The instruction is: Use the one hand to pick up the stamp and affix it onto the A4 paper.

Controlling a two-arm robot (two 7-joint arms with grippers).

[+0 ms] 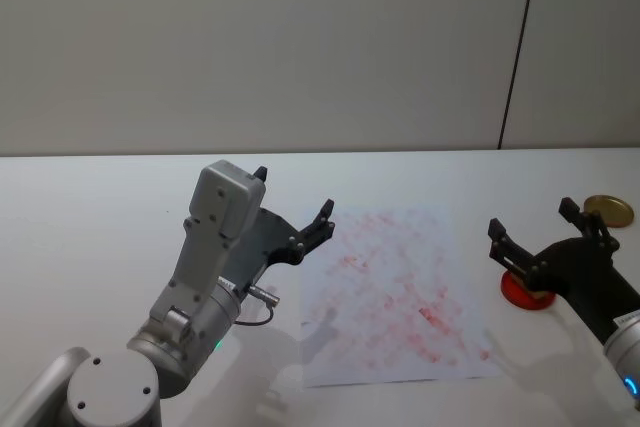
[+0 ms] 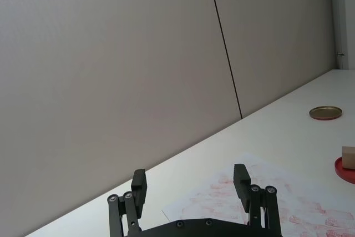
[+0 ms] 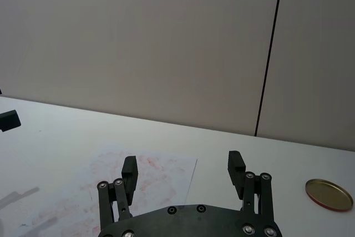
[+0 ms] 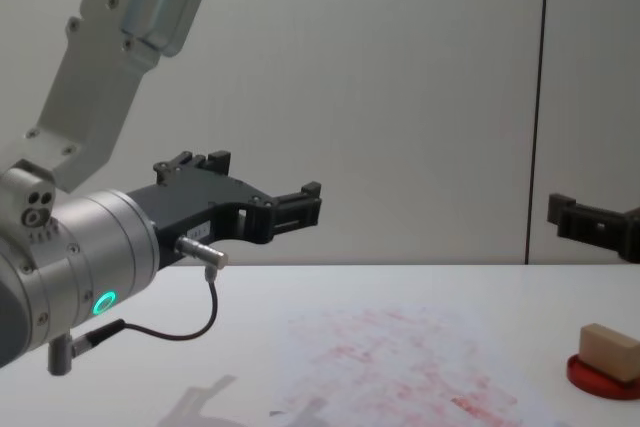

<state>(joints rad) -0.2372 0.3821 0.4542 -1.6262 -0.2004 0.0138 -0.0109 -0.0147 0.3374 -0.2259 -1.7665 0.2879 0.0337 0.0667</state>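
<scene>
- A white table point(image 1: 100, 207) runs back to a plain grey panelled wall point(image 1: 300, 47) that has one dark upright seam.
- The A4 paper point(image 1: 395, 297) lies flat near the middle of the table, covered in faint red blotchy prints.
- The stamp point(image 4: 610, 349), a small tan wooden block, stands on a flat round red ink pad point(image 4: 600, 379) just off the paper's right edge. It touches the pad and no gripper.
- A round brass-coloured lid point(image 1: 608, 210) lies farther back on the right, apart from the pad.
- The right gripper point(image 1: 531, 215) hangs over the ink pad. In the head view its black body covers part of the pad.
- In the chest view its dark fingers sit well above the stamp, with clear air between them and the block.
- Its two slim fingers are spread wide apart, as the right wrist view shows plainly, and there is only air between them.
- The left gripper point(image 1: 293, 192) is held up off the table just left of the paper, pointing forward and toward the sheet's far left corner.
- Its fingers are also spread wide, gripping nothing and touching neither paper nor table.
- The left arm's silver forearm carries a green ring light point(image 4: 103, 302), and a thin black cable point(image 4: 190, 332) loops under the wrist.
</scene>
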